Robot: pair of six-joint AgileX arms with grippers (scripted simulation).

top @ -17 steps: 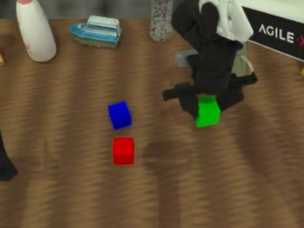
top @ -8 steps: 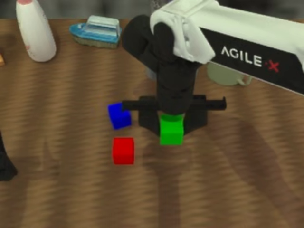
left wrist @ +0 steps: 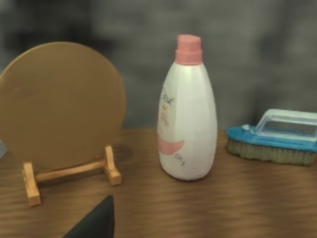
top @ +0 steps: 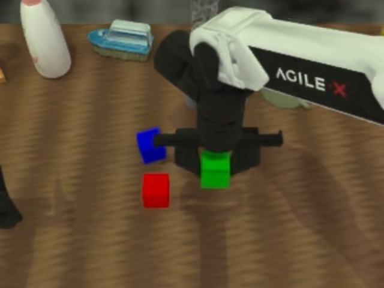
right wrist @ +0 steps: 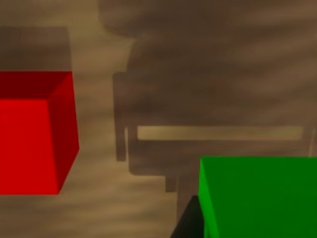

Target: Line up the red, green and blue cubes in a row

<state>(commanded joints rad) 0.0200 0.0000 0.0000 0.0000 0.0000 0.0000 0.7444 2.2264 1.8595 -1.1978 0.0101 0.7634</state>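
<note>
The green cube (top: 215, 175) hangs a little above the table with my right gripper (top: 215, 161) shut on it, just right of the red cube (top: 156, 190). In the right wrist view the green cube (right wrist: 257, 198) fills the corner beside one dark finger (right wrist: 188, 223), and the red cube (right wrist: 32, 139) rests on the wood across a gap. The blue cube (top: 149, 146) lies just behind the red one, its right edge covered by the gripper's black crossbar. My left gripper (top: 6, 210) is parked at the table's left edge.
A white bottle with a pink cap (top: 43, 39) and a blue brush (top: 121, 39) stand at the back left. A round wooden board on a stand (left wrist: 59, 104) is beside the bottle. A grey-green watering can (top: 288, 99) is mostly hidden under the right arm.
My right gripper has carried the green cube leftward and toward the front, from the back right to beside the red cube. The red and blue cubes and the left arm have not moved.
</note>
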